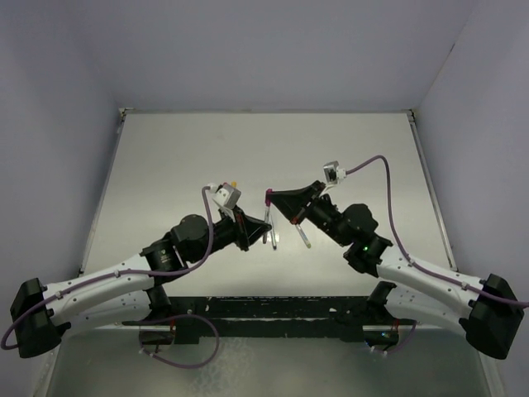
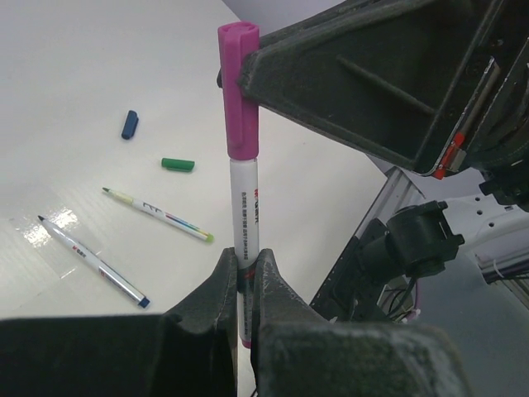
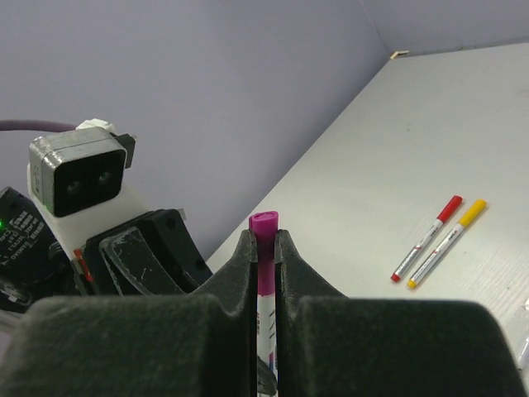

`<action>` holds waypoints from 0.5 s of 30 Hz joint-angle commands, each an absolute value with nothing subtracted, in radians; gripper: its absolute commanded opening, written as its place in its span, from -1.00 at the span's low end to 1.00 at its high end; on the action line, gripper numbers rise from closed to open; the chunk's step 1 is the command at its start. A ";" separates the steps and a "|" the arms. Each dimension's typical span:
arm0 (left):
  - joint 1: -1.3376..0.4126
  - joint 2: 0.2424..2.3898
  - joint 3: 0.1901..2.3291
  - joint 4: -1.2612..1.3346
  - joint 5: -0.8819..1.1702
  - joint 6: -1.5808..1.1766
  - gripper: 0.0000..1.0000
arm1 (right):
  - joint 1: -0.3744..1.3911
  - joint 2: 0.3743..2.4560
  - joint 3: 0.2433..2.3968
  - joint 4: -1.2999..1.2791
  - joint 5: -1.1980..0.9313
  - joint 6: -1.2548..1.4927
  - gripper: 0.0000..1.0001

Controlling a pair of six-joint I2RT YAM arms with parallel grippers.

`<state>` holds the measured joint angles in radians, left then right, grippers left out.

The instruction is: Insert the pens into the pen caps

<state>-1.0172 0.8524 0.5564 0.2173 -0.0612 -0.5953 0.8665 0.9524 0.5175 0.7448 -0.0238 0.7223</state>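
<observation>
A white pen (image 2: 245, 215) with a purple end stands upright between both grippers. My left gripper (image 2: 245, 269) is shut on its lower barrel. A purple cap (image 2: 238, 91) sits over its upper end, and my right gripper (image 3: 264, 240) is shut on that cap (image 3: 264, 225). In the top view the two grippers meet at mid-table, left (image 1: 254, 230) and right (image 1: 277, 198), with the pen (image 1: 267, 213) held above the table. A blue cap (image 2: 130, 124) and a green cap (image 2: 178, 165) lie loose on the table, near a green-tipped pen (image 2: 157, 213) and a blue-ended pen (image 2: 91, 260).
Two capped pens, one red (image 3: 427, 250) and one yellow (image 3: 447, 243), lie side by side on the table. The left wrist camera (image 3: 78, 175) is close beside my right gripper. Grey walls enclose the white table (image 1: 190, 157).
</observation>
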 commanded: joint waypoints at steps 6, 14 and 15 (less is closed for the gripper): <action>-0.977 0.823 0.683 0.469 -0.152 -0.495 -1.00 | 0.964 1.062 0.564 0.404 0.004 0.662 -1.00; -0.881 0.825 0.698 0.473 -0.104 -0.522 -1.00 | 1.040 1.154 0.602 0.300 0.059 0.677 -1.00; -0.868 0.830 0.698 0.474 -0.096 -0.526 -1.00 | 1.054 1.172 0.611 0.289 0.067 0.676 -1.00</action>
<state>-0.9333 0.8543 0.5591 0.1284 -0.0509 -0.5381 0.9619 1.0893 0.6300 0.6041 0.1589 0.6823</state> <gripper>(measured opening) 0.041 0.038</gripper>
